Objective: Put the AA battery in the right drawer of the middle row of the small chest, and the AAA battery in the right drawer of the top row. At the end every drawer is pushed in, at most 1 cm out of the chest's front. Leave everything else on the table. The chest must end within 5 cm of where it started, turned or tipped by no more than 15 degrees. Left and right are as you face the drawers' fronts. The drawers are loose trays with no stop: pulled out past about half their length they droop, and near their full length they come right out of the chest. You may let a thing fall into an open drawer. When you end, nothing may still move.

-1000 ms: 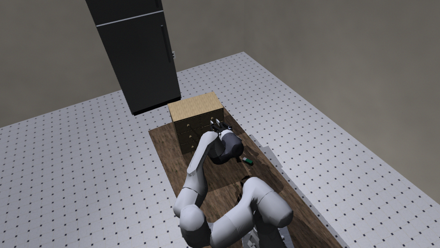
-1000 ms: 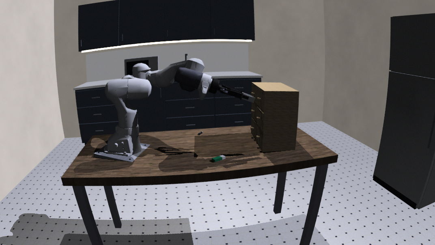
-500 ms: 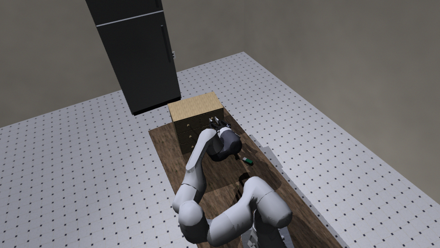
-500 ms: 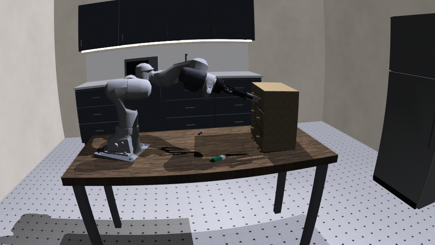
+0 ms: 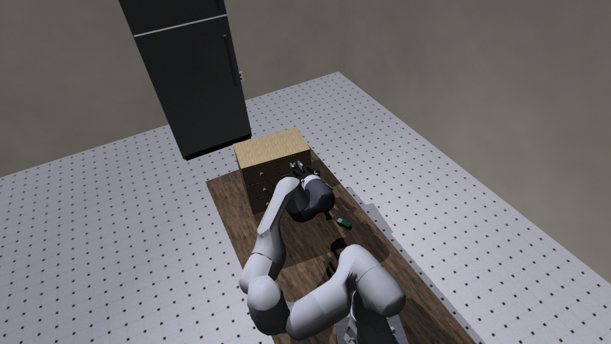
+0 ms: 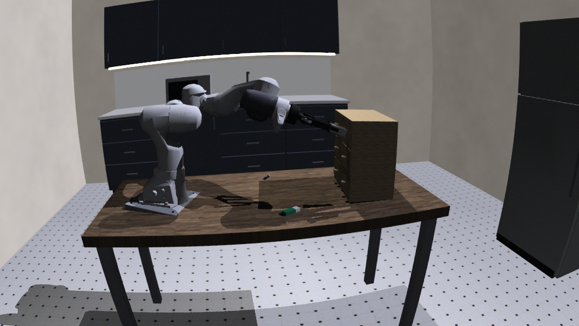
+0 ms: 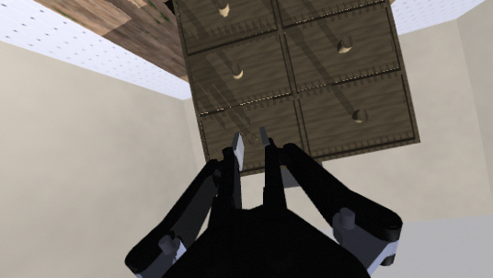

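The black two-fingered gripper (image 5: 296, 164) (image 6: 346, 131) (image 7: 251, 137) angled down at the pale wooden chest's (image 5: 272, 147) (image 6: 371, 155) (image 7: 294, 92) top-right drawer, fingers parted around its knob; drawers sat shut.

Tool (image 5: 296, 166) (image 6: 343, 129) (image 7: 251, 137) nearer the chest (image 5: 273, 147) (image 6: 371, 157) (image 7: 294, 64), seemingly at upper right knob (image 7: 251, 138), arm extended farther
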You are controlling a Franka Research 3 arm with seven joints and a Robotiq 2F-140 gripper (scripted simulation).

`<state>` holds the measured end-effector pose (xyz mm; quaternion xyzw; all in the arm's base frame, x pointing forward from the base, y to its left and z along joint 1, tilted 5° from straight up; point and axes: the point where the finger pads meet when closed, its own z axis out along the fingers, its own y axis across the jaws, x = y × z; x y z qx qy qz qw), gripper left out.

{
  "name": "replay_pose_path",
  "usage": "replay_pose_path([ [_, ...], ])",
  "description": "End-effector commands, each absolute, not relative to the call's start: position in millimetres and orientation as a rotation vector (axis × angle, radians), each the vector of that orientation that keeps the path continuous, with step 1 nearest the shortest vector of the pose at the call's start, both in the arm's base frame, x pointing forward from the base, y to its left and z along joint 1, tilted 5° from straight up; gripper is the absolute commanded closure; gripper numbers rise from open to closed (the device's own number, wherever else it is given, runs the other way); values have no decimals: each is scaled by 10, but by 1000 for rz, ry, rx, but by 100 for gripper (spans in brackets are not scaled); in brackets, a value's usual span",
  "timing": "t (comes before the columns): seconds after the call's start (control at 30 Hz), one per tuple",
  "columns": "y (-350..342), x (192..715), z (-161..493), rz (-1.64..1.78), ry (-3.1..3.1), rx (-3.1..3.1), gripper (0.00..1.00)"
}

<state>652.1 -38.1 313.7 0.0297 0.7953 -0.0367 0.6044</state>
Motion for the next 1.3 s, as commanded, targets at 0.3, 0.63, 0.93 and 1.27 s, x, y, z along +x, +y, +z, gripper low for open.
replay_pose_path([
  [0.3, -383, 6527, 3130, -81, 1840, 73, 80],
  [0.63, -383, 6527, 3130, -81, 1840, 73, 92],
  [0.93, -383, 6527, 3130, -81, 1840, 73, 92],
  [1.27, -383, 6527, 3130, -81, 1840, 73, 92],
])
